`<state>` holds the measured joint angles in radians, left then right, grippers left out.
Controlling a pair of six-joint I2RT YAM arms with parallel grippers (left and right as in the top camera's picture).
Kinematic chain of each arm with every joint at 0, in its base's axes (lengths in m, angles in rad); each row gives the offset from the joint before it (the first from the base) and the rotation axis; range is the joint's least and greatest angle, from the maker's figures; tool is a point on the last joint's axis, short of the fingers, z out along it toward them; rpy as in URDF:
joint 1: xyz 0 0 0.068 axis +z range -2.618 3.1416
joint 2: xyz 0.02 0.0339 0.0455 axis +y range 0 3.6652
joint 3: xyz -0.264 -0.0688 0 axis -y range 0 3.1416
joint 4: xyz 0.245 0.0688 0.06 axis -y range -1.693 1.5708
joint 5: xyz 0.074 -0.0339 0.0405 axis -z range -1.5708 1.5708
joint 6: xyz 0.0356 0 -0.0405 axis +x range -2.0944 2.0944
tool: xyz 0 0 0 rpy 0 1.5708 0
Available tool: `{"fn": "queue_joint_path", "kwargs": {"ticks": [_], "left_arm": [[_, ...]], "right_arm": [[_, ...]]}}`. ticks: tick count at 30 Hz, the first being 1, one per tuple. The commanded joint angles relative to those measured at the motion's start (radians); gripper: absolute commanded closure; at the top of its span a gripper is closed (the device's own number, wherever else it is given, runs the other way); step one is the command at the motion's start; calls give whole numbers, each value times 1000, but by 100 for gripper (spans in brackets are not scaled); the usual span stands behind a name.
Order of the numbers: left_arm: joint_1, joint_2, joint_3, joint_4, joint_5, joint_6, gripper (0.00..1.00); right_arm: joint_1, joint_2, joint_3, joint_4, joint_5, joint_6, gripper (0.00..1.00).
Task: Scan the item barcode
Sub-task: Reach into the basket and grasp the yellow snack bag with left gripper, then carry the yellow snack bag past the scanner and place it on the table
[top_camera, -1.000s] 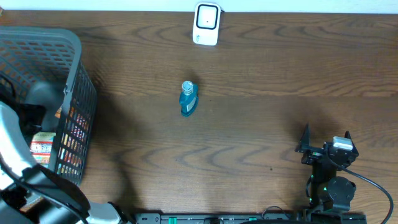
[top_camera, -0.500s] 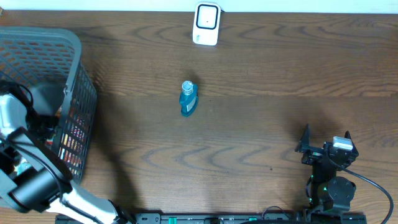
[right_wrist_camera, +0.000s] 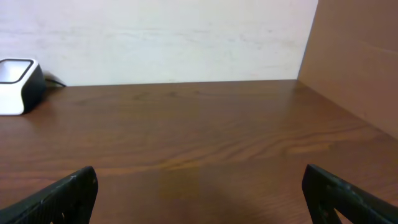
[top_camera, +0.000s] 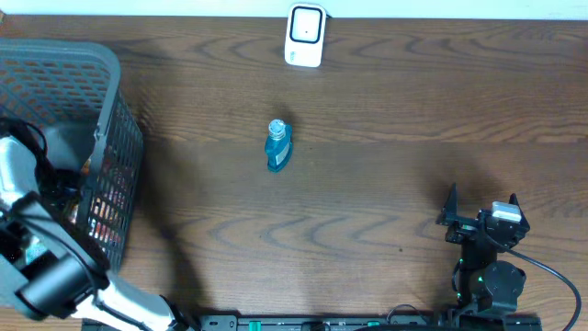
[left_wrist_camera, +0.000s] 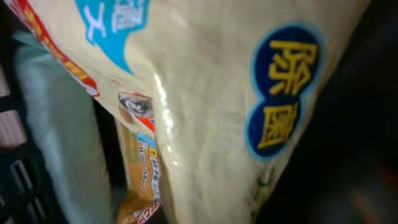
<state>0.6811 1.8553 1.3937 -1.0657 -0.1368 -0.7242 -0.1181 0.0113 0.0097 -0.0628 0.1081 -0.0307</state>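
My left arm (top_camera: 18, 175) is down inside the grey basket (top_camera: 110, 110) at the left edge of the bench (top_camera: 386, 138), and its wrist camera is filled by a cream pouch (left_wrist_camera: 205, 112) with blue roundels and yellow characters. That is the item I am after, and it sits in the basket against another printed pack (left_wrist_camera: 140, 180). I can't see the left end effector's fingers in either view. It is closed right down, and with the film this close to the lens I judge it has pinched a fold of the pouch, though I can't confirm the bite.

The pouch looks like soft, glossy film: light, limp and creased, with a sheen down one fold. It should sag and swing when lifted, and a shiny skin could slide out of a shallow pinch. I'd want hold of a sealed edge or corner, where the film is doubled and stiffer, not the slack middle. I can't see a barcode on this face.

The right end effector (top_camera: 482, 198) is parked at the near right, jaws wide apart and holding nothing. The white scanner (top_camera: 305, 35) stands at the far edge — well apart from the basket — with a small blue bottle (top_camera: 277, 145) standing on the bench between.
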Motion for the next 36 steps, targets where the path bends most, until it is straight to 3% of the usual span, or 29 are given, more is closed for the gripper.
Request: {"fn": "queue_joint_path", "kwargs": {"ticks": [1, 5, 8, 14, 16, 18, 23, 28, 33, 36], "left_arm": [[3, -246, 137, -6, 23, 39, 93], [3, -470, 191, 38, 34, 38, 93], [3, -602, 191, 97, 121, 37, 93], [-46, -773, 191, 313, 625, 34, 93], [-121, -789, 190, 389, 766, 30, 93], [-241, -791, 190, 425, 819, 31, 93], [-673, -723, 175, 424, 747, 110, 93], [-1062, -555, 175, 424, 506, 211, 93], [-1309, -338, 175, 416, 379, 332, 93], [-1400, -194, 175, 381, 225, 338, 92]], "right_arm": [[-6, -5, -5, -1, -2, -8, 1], [-6, -5, -5, -1, -3, -8, 1], [-6, -5, -5, -1, -2, -8, 1], [-6, -5, -5, -1, -2, -8, 1], [-6, -5, -5, -1, -2, -8, 1], [-6, -5, -5, -1, -2, -8, 1], [-6, -5, -5, -1, -2, -8, 1], [-6, -5, -5, -1, -2, -8, 1], [-6, -5, -5, -1, -2, -8, 1], [-6, -5, -5, -1, -2, -8, 1]]}}
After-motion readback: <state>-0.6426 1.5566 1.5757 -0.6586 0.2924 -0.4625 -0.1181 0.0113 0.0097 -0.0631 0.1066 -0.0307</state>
